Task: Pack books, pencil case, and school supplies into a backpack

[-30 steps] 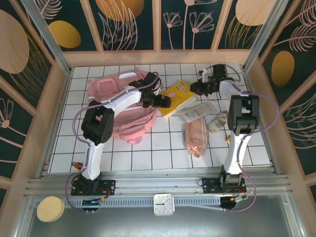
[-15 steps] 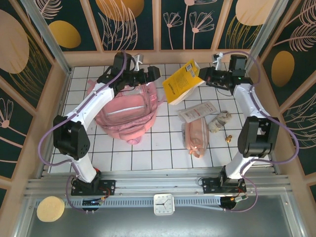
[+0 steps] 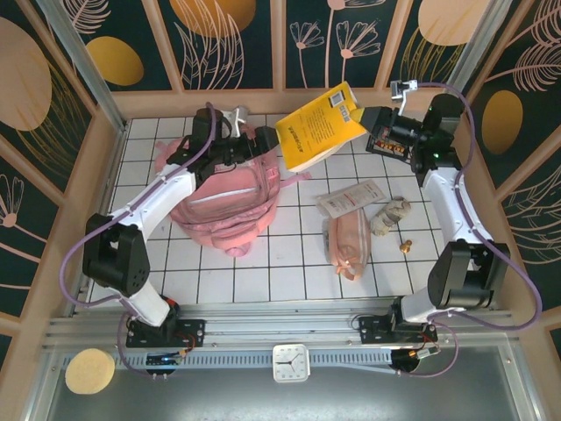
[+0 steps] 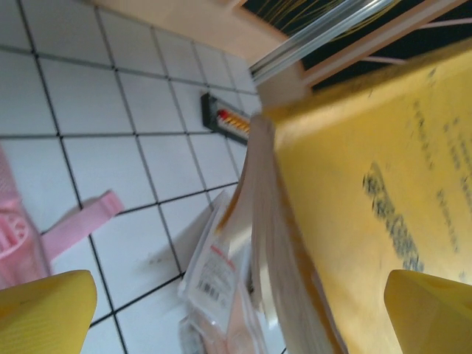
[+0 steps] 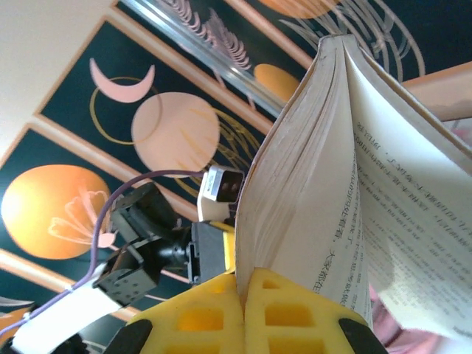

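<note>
Yellow book (image 3: 320,129) hangs in the air just right of the backpack (image 3: 223,202), one edge pinched in the right pincer (image 3: 366,120). The left pincer (image 3: 261,147) sits spread wide at the backpack's top. Best to get the opening held wide, then slide the book in far edge first so its loose pages don't fan.

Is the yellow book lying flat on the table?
No, the right gripper holds the yellow book aloft by one edge.

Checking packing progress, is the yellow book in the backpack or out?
Out. The right gripper holds the yellow book in the air, beside the backpack, not inside it.
</note>
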`<move>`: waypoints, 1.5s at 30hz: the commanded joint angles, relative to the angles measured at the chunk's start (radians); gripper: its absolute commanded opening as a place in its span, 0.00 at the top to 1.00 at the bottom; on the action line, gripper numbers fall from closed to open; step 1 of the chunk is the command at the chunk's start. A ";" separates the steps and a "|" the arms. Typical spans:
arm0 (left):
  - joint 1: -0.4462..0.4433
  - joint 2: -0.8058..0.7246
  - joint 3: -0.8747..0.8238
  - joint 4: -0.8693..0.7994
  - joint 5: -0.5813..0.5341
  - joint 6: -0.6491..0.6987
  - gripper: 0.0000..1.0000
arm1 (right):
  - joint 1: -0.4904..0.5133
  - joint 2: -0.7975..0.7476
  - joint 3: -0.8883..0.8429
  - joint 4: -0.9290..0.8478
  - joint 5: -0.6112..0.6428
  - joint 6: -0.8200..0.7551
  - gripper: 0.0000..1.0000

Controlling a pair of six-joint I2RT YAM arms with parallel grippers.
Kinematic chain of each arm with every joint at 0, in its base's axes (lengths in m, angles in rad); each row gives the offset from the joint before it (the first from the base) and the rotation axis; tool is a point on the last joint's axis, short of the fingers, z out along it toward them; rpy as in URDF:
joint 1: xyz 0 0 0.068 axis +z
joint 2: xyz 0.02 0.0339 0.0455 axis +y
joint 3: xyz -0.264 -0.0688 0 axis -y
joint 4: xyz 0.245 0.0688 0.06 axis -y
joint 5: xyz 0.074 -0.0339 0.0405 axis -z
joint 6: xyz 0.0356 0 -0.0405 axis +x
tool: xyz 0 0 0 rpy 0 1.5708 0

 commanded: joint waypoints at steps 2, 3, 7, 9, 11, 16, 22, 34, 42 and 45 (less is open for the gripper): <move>0.020 -0.036 -0.077 0.286 0.107 -0.098 0.01 | 0.046 -0.063 -0.018 0.192 -0.063 0.134 1.00; 0.021 -0.034 -0.078 0.305 0.121 -0.104 0.01 | 0.058 -0.068 -0.027 0.217 -0.065 0.152 1.00; 0.021 -0.034 -0.085 0.293 0.148 -0.074 0.01 | 0.091 -0.075 -0.072 0.370 -0.060 0.275 1.00; 0.021 -0.037 -0.094 0.287 0.154 -0.065 0.01 | 0.103 -0.075 -0.093 0.452 -0.055 0.339 1.00; 0.021 -0.043 -0.109 0.322 0.162 -0.079 0.01 | 0.115 -0.075 -0.120 0.528 -0.051 0.391 1.00; 0.021 -0.039 -0.123 0.417 0.212 -0.140 0.02 | 0.125 -0.060 -0.183 0.613 -0.035 0.436 1.00; 0.021 -0.049 -0.149 0.472 0.299 -0.190 0.15 | 0.127 -0.033 -0.217 0.589 0.006 0.380 1.00; 0.026 -0.073 -0.181 0.356 0.334 -0.124 1.00 | 0.125 0.037 -0.235 0.479 0.011 0.261 0.97; 0.050 -0.050 -0.090 0.365 0.318 -0.195 1.00 | 0.075 -0.078 -0.299 0.033 0.135 -0.029 0.01; 0.050 -0.025 -0.040 0.384 0.303 -0.256 1.00 | 0.132 -0.123 -0.397 0.138 0.157 0.055 0.01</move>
